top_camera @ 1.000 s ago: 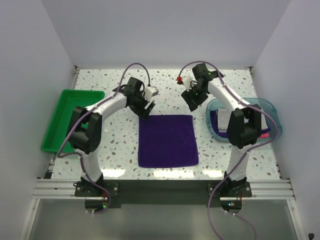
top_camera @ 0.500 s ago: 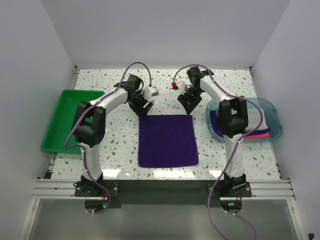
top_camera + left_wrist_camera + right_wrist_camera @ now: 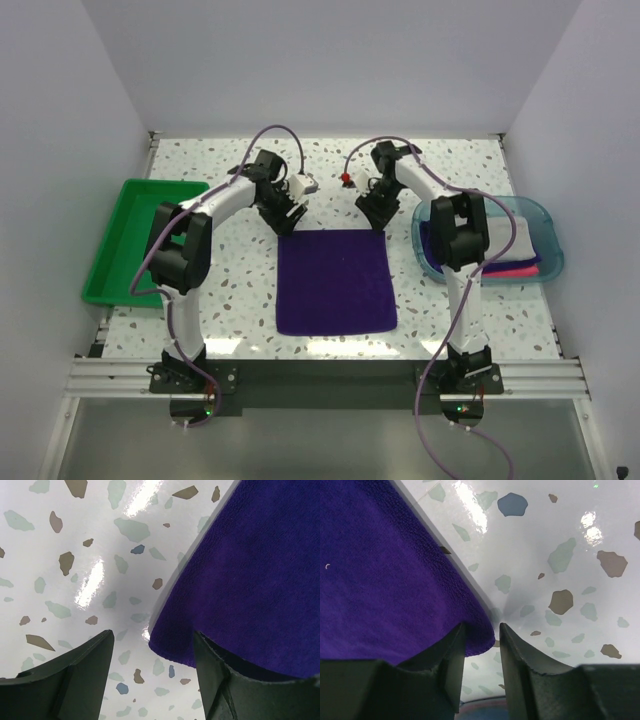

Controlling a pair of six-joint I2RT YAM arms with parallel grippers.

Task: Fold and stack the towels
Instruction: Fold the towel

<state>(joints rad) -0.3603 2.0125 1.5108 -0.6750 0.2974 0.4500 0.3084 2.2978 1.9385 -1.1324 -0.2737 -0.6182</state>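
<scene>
Your left tool [image 3: 152, 635] is wide open. Its two dark fingers [image 3: 80, 675] stand either side of the far-left corner of the purple towel [image 3: 335, 285]. The finger on the right of the left wrist view lies over the cloth. The other is over bare table [image 3: 240, 290], apart from the towel's edge. Nothing is gripped there.

Your right tool [image 3: 481, 627] is at the far-right corner of the same towel, its jaws much closer together. The rounded corner of the cloth sits in the narrow gap between them. It lies against the finger on the towel's side, and a thin strip of table shows before the other finger. The jaws are not clamped on the cloth.

The purple towel lies flat and spread in one layer at the middle of the table, between the two arms. Its sides run square with the table's edges. It looks close to square, so you cannot pick out a long axis from the overhead view.

To your right, a teal tray [image 3: 545, 215] holds a pink towel [image 3: 515, 270] and a pale towel [image 3: 520, 235]. A green bin [image 3: 105, 265] sits at the left edge of the table.
</scene>
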